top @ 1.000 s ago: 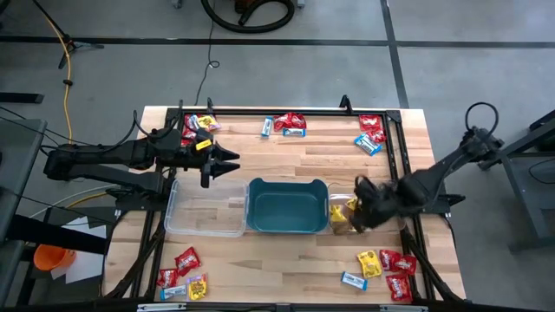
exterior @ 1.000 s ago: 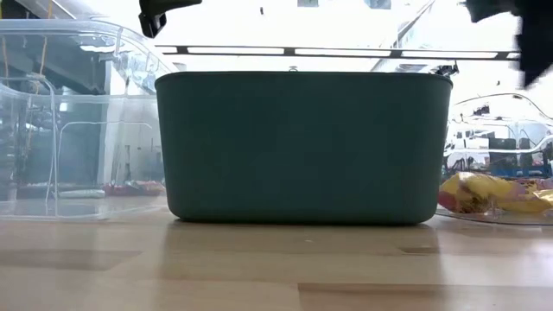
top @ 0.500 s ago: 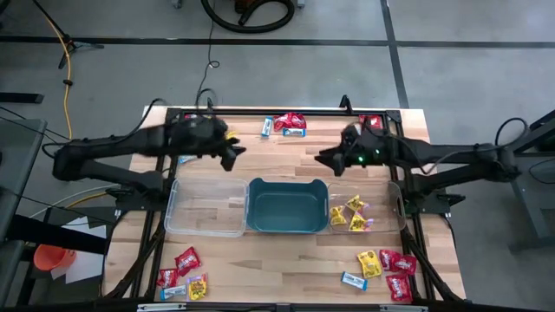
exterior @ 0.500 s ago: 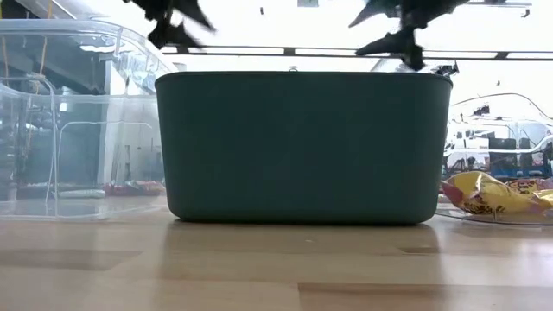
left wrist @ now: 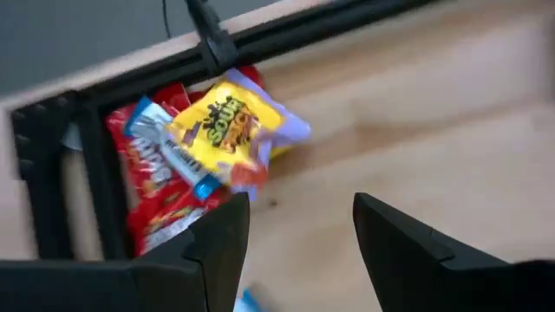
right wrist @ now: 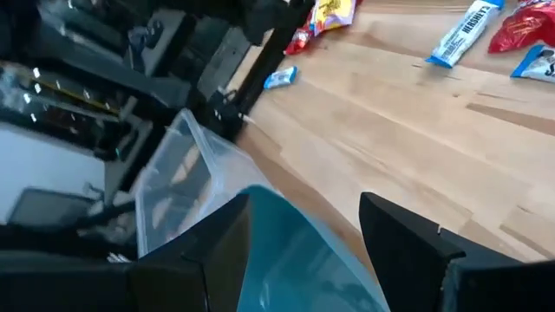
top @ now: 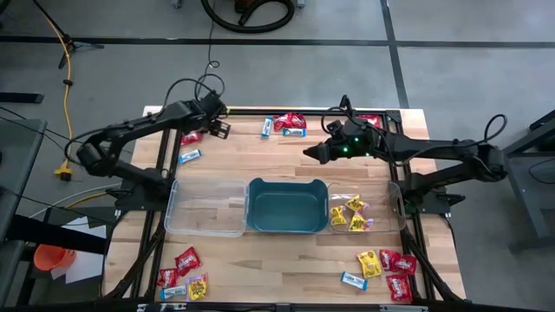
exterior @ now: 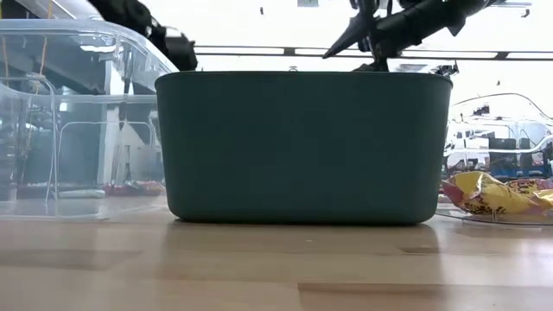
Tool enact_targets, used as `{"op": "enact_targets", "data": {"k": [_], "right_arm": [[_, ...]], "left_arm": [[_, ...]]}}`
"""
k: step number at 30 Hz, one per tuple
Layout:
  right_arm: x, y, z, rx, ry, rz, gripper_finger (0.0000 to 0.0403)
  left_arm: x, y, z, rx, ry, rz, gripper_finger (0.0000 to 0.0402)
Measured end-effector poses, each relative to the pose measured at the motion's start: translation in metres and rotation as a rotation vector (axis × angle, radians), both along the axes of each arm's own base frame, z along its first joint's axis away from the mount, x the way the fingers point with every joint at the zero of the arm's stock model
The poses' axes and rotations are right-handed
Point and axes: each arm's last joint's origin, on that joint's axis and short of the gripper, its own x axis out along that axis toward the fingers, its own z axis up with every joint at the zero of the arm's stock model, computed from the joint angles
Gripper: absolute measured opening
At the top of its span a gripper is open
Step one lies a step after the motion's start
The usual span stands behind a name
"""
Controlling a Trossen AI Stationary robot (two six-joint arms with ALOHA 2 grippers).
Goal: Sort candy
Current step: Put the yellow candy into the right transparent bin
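Candy lies in piles at the table's corners and along its far edge. My left gripper (top: 218,129) hangs open and slants down over the far-left pile: a yellow packet (left wrist: 230,121) lies on red packets (left wrist: 156,195) and a blue-and-white one (left wrist: 178,152), beyond its fingertips (left wrist: 299,234). My right gripper (top: 310,154) is open and holds nothing. It hovers over bare wood just beyond the teal tub (top: 286,206), pointing toward the table's left. Several yellow packets (top: 350,215) lie in the right clear bin (top: 395,208).
An empty clear bin (top: 205,206) stands left of the tub. Red and blue-and-white packets (top: 289,123) lie at the far middle, one blue packet (top: 189,157) near the left rail. More piles sit at the near left (top: 184,273) and near right (top: 386,269). Black frame rails (top: 260,111) border the table.
My left gripper has swung from the left bin's far rim toward the far-left corner, sinking and tipping downward over the candy pile. My right gripper has left the right clear bin, swung toward the far edge and the table's left, and levelled out. Both have stayed open.
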Motion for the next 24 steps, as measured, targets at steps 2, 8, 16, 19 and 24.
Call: {"op": "enact_targets", "data": {"k": [2, 8, 16, 19, 24], "right_arm": [[0.001, -0.002, 0.001, 0.013, -0.024, -0.023, 0.0211], [0.001, -0.003, 0.003, 0.001, -0.037, -0.067, 0.0211], [0.002, -0.003, 0.003, -0.02, -0.032, -0.055, 0.0211], [0.002, -0.003, 0.003, -0.03, -0.031, -0.031, 0.0211], [0.002, -0.003, 0.003, -0.033, -0.03, -0.026, 0.0211]], "left_arm": [[-0.004, 0.011, -0.012, 0.003, -0.051, 0.075, 0.0196], [-0.018, 0.025, -0.042, -0.02, -0.07, 0.215, 0.0196], [-0.016, 0.042, -0.066, -0.027, -0.073, 0.299, 0.0196], [-0.015, 0.043, -0.076, -0.05, -0.072, 0.343, 0.0196], [-0.012, 0.043, -0.083, -0.058, -0.036, 0.333, 0.0186]]}}
